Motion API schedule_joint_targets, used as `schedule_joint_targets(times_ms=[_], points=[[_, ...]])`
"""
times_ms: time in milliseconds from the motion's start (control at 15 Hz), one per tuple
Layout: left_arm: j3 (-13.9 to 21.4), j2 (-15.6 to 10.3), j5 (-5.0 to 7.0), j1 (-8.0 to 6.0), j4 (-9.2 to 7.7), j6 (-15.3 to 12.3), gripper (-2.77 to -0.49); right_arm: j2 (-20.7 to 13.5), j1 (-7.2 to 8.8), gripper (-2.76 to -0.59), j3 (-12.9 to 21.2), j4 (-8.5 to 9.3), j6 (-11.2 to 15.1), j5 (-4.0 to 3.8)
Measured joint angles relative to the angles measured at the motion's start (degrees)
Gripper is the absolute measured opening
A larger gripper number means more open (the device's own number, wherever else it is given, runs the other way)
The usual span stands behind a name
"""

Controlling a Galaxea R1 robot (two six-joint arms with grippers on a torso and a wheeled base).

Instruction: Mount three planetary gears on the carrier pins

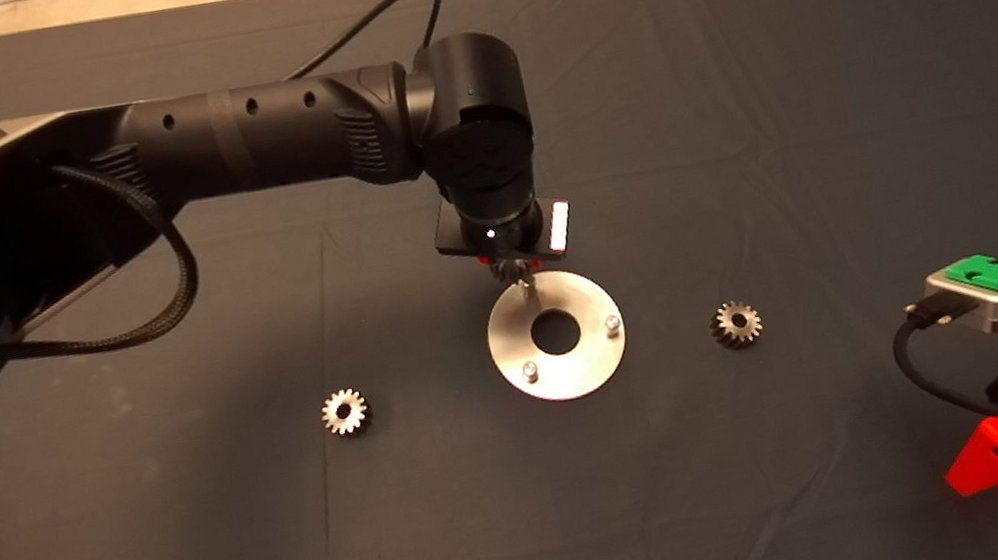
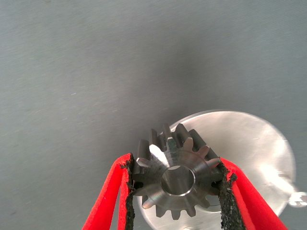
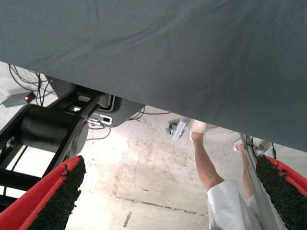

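A shiny silver disc (image 1: 573, 359) with a large central hole lies mid-mat, and two carrier pins (image 1: 530, 371) (image 1: 612, 324) stand bare on it. My left gripper (image 1: 515, 269) hangs over the disc's far edge, shut on one planetary gear (image 2: 176, 176), which is held just above the disc (image 2: 249, 143). The far pin is partly hidden by that gear. A second planetary gear (image 1: 346, 412) lies on the mat left of the disc, and a third (image 1: 736, 323) lies to its right. My right gripper (image 3: 168, 196) waits open at the lower right edge.
The left arm (image 1: 254, 149) stretches across the mat from the left. In the right wrist view the mat's edge (image 3: 158, 103), a machine base (image 3: 53, 129), cables and a person's legs (image 3: 211, 167) on the floor show.
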Motion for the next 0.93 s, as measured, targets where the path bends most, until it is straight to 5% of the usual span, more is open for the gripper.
schedule_joint_targets(times_ms=[400, 933], points=[[0.00, 0.00, -1.29, 1.60, 0.07, 0.04, -2.35, 0.01, 0.00, -0.71, 0.00, 0.00, 0.00, 0.02], [0.00, -0.09, -1.34, 1.56, 0.16, 0.06, -2.35, 0.01, 0.00, -0.71, 0.00, 0.00, 0.00, 0.00]])
